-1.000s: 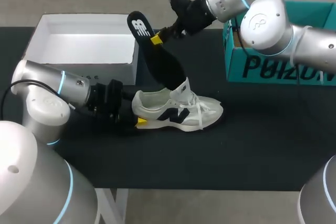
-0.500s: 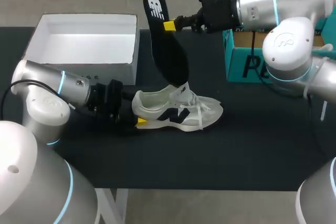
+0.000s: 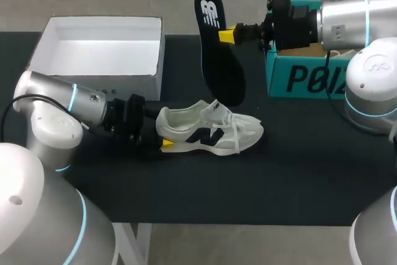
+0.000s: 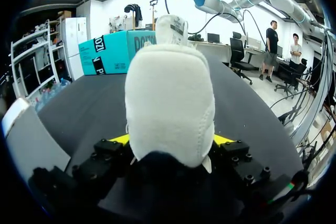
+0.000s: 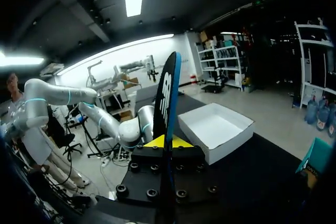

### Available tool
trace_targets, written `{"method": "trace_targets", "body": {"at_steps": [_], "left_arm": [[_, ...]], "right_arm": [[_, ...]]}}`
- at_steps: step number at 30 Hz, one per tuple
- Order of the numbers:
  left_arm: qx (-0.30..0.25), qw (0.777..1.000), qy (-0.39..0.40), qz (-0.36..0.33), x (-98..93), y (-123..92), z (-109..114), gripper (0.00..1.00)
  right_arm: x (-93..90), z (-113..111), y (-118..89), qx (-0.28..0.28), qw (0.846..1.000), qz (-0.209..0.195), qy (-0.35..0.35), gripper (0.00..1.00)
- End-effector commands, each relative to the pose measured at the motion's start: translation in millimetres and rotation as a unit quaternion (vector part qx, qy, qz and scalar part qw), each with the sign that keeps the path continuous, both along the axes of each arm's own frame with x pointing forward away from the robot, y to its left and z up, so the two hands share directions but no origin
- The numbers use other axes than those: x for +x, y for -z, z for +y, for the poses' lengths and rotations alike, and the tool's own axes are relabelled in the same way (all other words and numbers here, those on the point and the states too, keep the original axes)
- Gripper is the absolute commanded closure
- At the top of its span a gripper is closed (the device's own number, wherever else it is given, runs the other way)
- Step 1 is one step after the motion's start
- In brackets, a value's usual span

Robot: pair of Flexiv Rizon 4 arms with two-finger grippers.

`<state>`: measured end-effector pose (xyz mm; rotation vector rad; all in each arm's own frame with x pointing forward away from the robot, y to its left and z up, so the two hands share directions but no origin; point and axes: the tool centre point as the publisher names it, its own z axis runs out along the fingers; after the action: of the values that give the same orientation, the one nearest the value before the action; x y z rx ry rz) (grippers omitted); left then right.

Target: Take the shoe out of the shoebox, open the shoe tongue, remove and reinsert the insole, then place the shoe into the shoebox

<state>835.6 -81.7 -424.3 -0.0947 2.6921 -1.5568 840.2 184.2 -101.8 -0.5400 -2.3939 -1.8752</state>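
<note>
Upper middle, right gripper [image 3: 226, 34] pinches the black insole [image 3: 222, 72], lifted clear; left gripper [image 3: 160, 133] clamps the sneaker [image 3: 211, 131] heel; next, carry it further right.

One shoe [image 3: 208, 130], one insole [image 3: 218, 60], one white box [image 3: 74, 85] at ten o'clock, one teal box [image 3: 298, 80] at two o'clock.

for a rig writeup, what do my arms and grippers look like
Left arm and right arm: silver tubes, white rounded joints, thin blue rings; a black cable loops off the left. Left gripper and right gripper: black bolted blocks, yellow tips.
</note>
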Motion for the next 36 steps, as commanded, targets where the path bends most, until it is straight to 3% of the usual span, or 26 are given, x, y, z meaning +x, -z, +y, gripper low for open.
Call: {"method": "trace_targets", "body": {"at_steps": [1,16,17,23,28,36], "left_arm": [[0.0,1.0,0.0,0.0,-0.6,0.5,-0.3,1.0],[0.0,1.0,0.0,0.0,-0.6,0.5,-0.3,1.0],[0.0,1.0,0.0,0.0,-0.6,0.5,-0.3,1.0],[0.0,1.0,0.0,0.0,-0.6,0.5,-0.3,1.0],[0.0,1.0,0.0,0.0,-0.6,0.5,-0.3,1.0],[0.0,1.0,0.0,0.0,-0.6,0.5,-0.3,1.0]], "right_arm": [[9.0,-22.1,-7.7,0.002,0.999,0.009,-0.04,1.0],[9.0,-22.1,-7.7,0.002,0.999,0.009,-0.04,1.0],[7.9,-29.5,-9.7,0.012,1.0,0.009,-0.022,1.0],[-18.1,-57.3,-41.1,0.045,0.999,-0.007,0.023,1.0],[-47.4,-64.7,-59.5,0.057,0.998,-0.014,0.019,1.0],[-86.6,-72.5,-71.0,0.044,0.999,0.024,0.02,1.0]]}}
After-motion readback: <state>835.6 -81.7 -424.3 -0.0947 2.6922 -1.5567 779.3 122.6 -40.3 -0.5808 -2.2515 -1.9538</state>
